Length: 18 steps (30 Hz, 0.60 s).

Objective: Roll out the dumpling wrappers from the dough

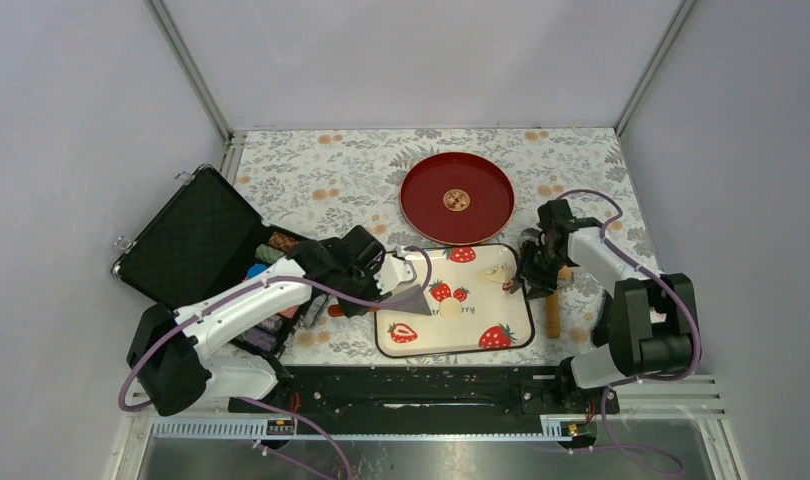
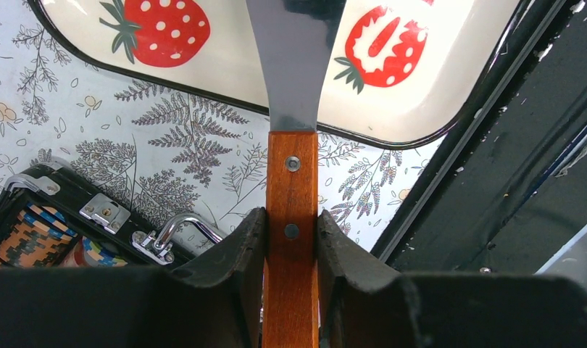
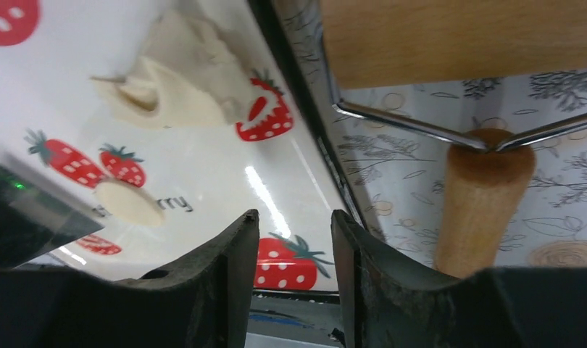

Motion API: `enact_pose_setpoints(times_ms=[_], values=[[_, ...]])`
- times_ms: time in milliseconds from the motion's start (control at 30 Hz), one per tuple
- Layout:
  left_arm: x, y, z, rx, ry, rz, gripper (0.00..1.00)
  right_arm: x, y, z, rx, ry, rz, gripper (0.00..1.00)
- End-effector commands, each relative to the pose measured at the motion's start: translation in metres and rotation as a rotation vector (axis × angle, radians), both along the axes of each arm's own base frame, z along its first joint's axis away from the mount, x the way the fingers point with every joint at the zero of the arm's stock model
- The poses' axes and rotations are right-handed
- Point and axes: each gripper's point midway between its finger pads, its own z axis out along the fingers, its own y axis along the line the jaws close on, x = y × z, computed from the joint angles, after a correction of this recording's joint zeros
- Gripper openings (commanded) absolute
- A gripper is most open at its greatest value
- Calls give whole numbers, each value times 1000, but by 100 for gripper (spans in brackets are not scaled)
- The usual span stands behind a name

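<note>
On the strawberry tray point(image 1: 478, 312) lies one round pale dumpling wrapper point(image 1: 451, 309), which the right wrist view shows as a thin disc point(image 3: 129, 203). The ragged dough point(image 1: 497, 274) lies near the tray's right side point(image 3: 176, 85). My left gripper point(image 1: 369, 264) is shut on the wooden handle point(image 2: 291, 181) of a metal scraper. The scraper's grey blade point(image 1: 407, 296) reaches over the tray's left part. At the tray's right edge, my right gripper point(image 1: 534, 272) stands open, with nothing between its fingers point(image 3: 236, 254).
A wooden roller point(image 1: 552, 312) lies on the floral tablecloth just right of the tray, close to my right gripper; its handle point(image 3: 480, 196) and wire fork show. A red plate point(image 1: 456, 198) stands behind the tray. An open black case point(image 1: 191, 240) sits at the left.
</note>
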Motion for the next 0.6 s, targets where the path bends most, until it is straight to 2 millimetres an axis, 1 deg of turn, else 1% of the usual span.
enact_pose_setpoints(times_ms=[0,133,267,367,567], values=[[1,-11,8,-44,-12,-53,0,-6,-24,-14,-121,27,-5,48],[0,-14,9,-45,9,-71,0,-7,-31,-21,-143,42,-11,48],[-1,-17,7,-40,24,-89,0,-10,-33,-28,-113,65,-31,47],[-4,-20,6,-46,43,-109,0,-9,-30,-31,-72,75,-43,47],[-1,-21,2,-24,45,-110,0,-9,-26,-33,-45,77,-36,46]])
